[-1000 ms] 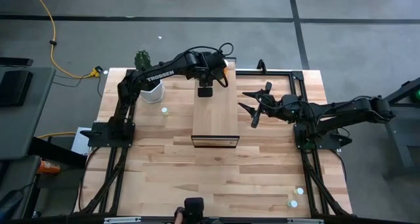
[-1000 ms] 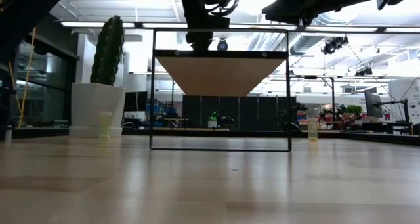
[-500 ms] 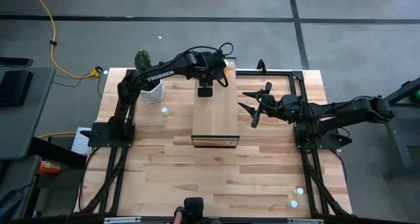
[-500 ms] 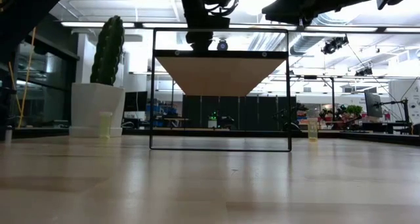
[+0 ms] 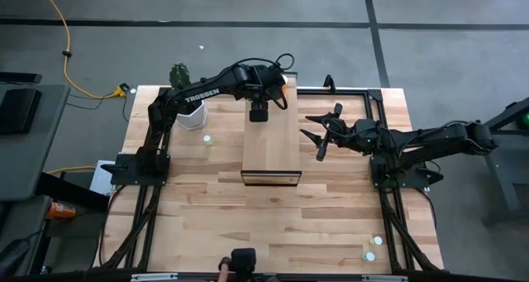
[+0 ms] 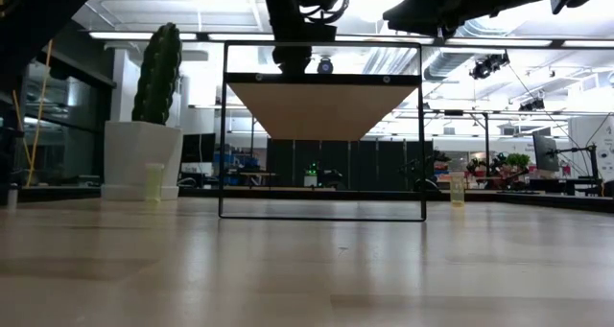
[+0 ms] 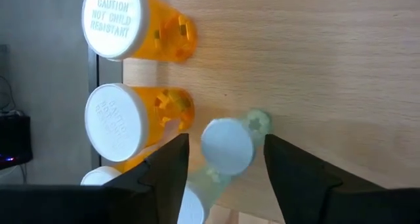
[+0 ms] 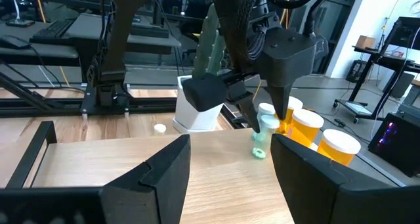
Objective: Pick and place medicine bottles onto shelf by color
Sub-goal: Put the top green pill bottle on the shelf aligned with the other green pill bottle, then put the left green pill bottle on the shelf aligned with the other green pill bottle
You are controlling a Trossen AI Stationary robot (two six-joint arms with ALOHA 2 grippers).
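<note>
Orange bottles (image 7: 141,119) beside green bottle (image 7: 228,145)

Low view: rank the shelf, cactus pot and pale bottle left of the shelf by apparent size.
1. shelf
2. cactus pot
3. pale bottle
The pot stands farther back, so its true size against the shelf is unsure.

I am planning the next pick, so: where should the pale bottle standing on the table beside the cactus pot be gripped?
The pale bottle stands upright, apart from the cactus pot. It is probably best to come straight down from above and close on its round body just under the cap, on the sides away from the pot.
</note>
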